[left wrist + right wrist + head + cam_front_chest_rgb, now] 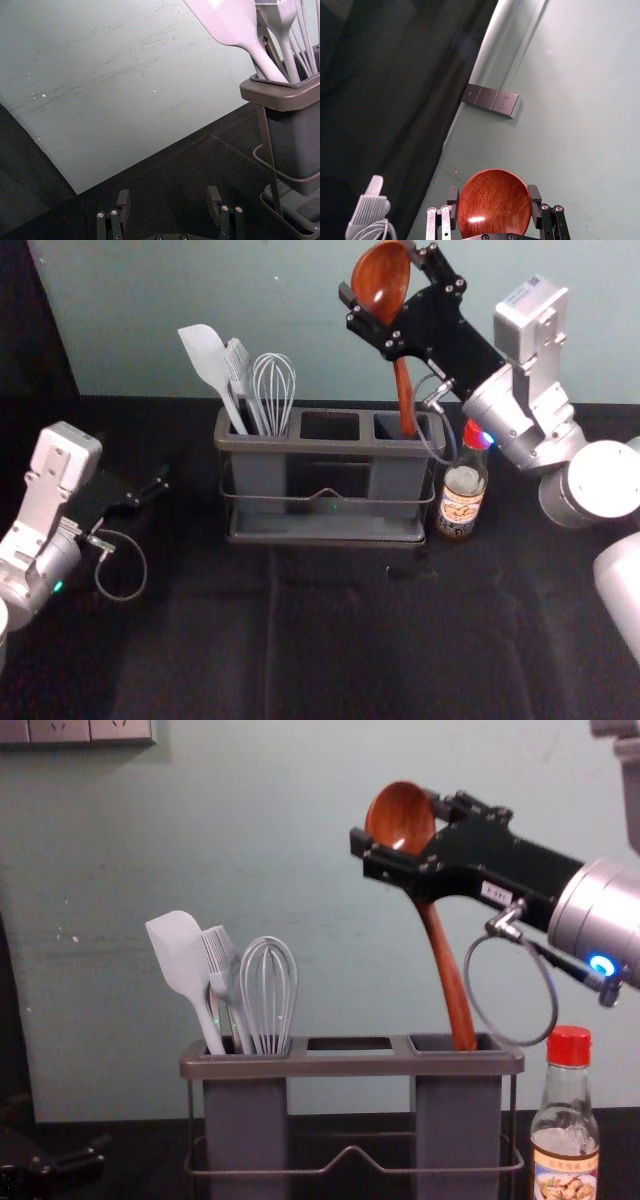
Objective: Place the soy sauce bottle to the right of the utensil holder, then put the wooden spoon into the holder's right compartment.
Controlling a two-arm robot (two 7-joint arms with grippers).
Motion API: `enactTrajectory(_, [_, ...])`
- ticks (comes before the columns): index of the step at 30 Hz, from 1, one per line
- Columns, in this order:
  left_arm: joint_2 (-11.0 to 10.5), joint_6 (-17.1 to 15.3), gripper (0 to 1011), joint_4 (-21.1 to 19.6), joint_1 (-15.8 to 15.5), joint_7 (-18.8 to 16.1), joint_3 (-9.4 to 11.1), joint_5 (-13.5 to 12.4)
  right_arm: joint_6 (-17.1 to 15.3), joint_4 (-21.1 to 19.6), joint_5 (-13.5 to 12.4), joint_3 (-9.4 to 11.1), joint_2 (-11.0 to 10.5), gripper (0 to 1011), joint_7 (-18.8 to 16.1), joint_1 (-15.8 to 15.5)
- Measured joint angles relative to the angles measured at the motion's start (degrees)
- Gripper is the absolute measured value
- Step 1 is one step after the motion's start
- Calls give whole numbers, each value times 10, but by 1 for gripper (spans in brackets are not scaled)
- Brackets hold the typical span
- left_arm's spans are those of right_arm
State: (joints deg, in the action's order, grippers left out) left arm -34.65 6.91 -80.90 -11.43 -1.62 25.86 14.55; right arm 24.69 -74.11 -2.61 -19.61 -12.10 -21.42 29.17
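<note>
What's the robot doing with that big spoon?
The robot's right claw is holding the wooden spoon by its round part. The handle's end is at the opening of the holder's right compartment. The soy sauce bottle stands just right of the holder. The left claw is open and empty, off to the left.

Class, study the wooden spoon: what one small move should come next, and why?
Probably, the right gripper should lower the wooden spoon slightly before letting go. Its handle already dips into the right compartment, but the bowl is high above the rim, gripped between the fingers. The soy sauce bottle already stands right of the holder.
</note>
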Motion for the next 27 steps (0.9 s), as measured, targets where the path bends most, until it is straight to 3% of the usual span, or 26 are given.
enactTrajectory(12, [0,0,1005,0,0,0,0,0,17,19,2,-7,1,838,-2,-23])
enactTrajectory(27, [0,0,1005,0,0,0,0,0,25,14,3,0,-7,839,1,-66])
